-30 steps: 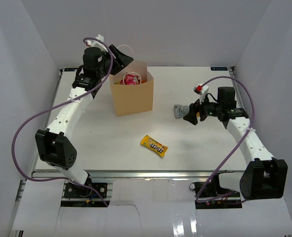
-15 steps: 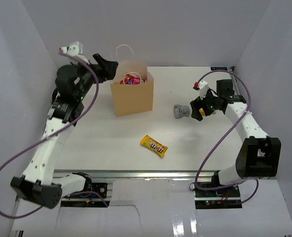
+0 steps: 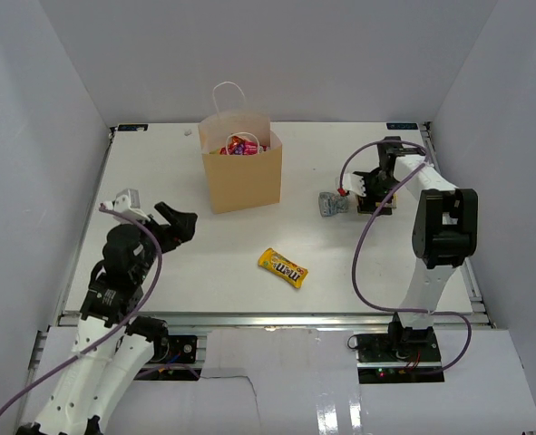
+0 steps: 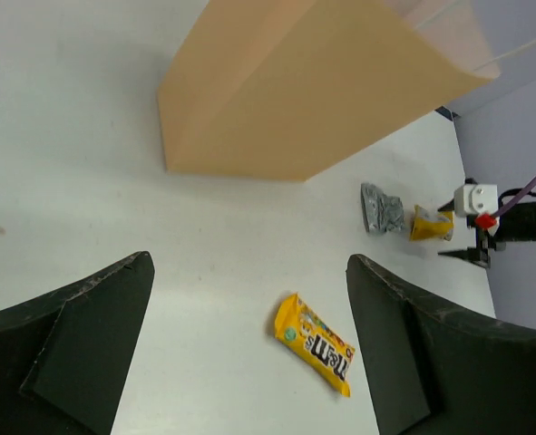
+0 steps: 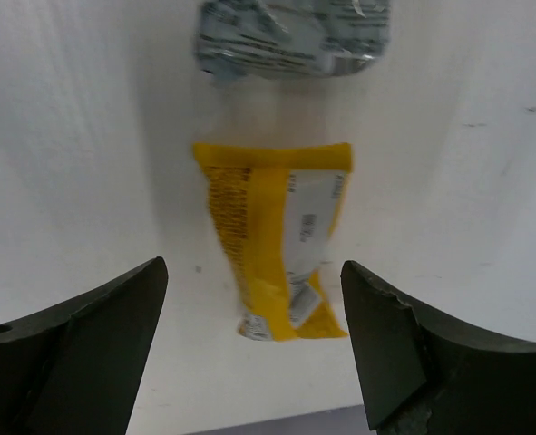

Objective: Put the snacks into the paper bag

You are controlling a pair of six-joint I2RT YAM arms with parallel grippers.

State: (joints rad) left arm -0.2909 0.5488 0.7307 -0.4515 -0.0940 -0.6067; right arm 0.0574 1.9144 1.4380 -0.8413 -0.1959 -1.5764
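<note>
The tan paper bag point(image 3: 242, 177) stands upright at the back centre, with pink and red packets point(image 3: 240, 145) showing in its open top. It also shows in the left wrist view point(image 4: 295, 91). A yellow M&M's packet point(image 3: 283, 267) lies on the table in front of it, also in the left wrist view point(image 4: 315, 343). A silver packet point(image 3: 331, 204) and a small yellow packet point(image 5: 272, 236) lie side by side at the right. My right gripper point(image 5: 254, 353) is open just above the small yellow packet. My left gripper point(image 4: 249, 362) is open and empty, well above the table at the front left point(image 3: 175, 222).
White walls close in the table on the left, back and right. The right arm point(image 3: 440, 227) is folded back on itself along the right side. The table's front edge is a metal rail point(image 3: 268, 317).
My left arm has swung from the bag's top down to the front left of the table. My right gripper has pulled back and turned down over the small yellow packet.
</note>
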